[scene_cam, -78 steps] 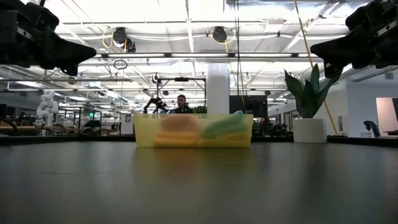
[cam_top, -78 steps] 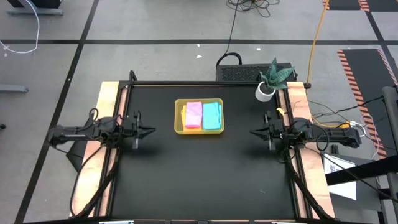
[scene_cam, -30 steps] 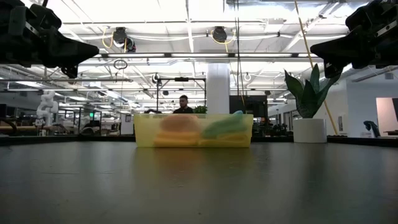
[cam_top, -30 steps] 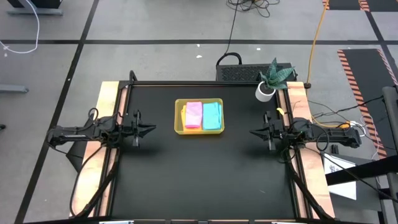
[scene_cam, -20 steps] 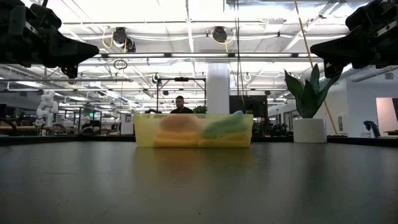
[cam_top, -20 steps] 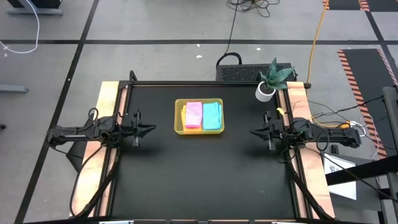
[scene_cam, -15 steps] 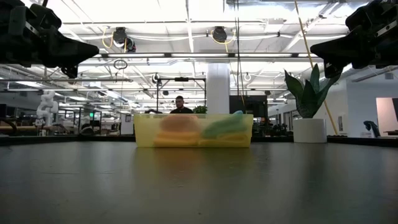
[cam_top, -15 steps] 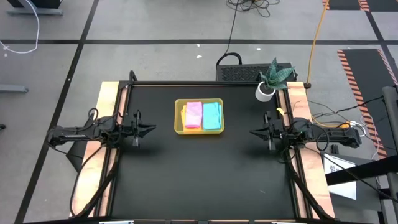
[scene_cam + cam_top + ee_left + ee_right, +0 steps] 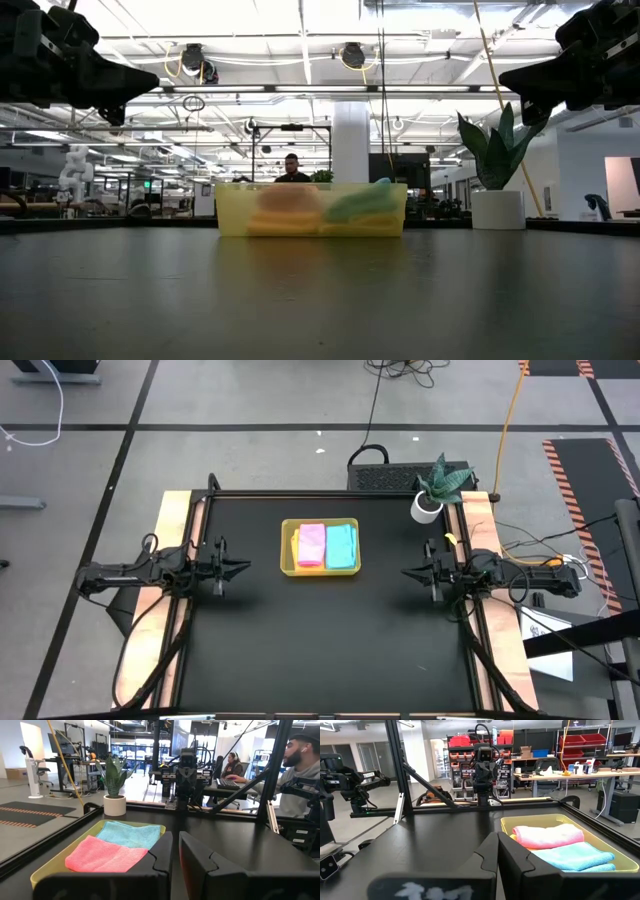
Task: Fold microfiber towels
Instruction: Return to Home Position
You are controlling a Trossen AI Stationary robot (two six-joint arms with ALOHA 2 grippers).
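A yellow-green tray [image 9: 287,568] stands on the black table, a little toward the far edge. In it lie folded microfiber towels: a pink one [image 9: 312,542] and a sky blue one [image 9: 342,546] side by side on top, with an orange edge [image 9: 297,550] showing under the pink. My left gripper [image 9: 246,569] hangs level over the table's left side, fingers shut and pointing toward the tray. My right gripper [image 9: 405,572] mirrors it on the right side, shut. Both are above the table and well apart from the tray.
A potted plant in a white pot [image 9: 428,503] stands at the far right corner. A black box [image 9: 385,477] sits just beyond the far edge. The black tabletop [image 9: 320,640] lies bare nearer than the tray. People sit in the room beyond [image 9: 300,760].
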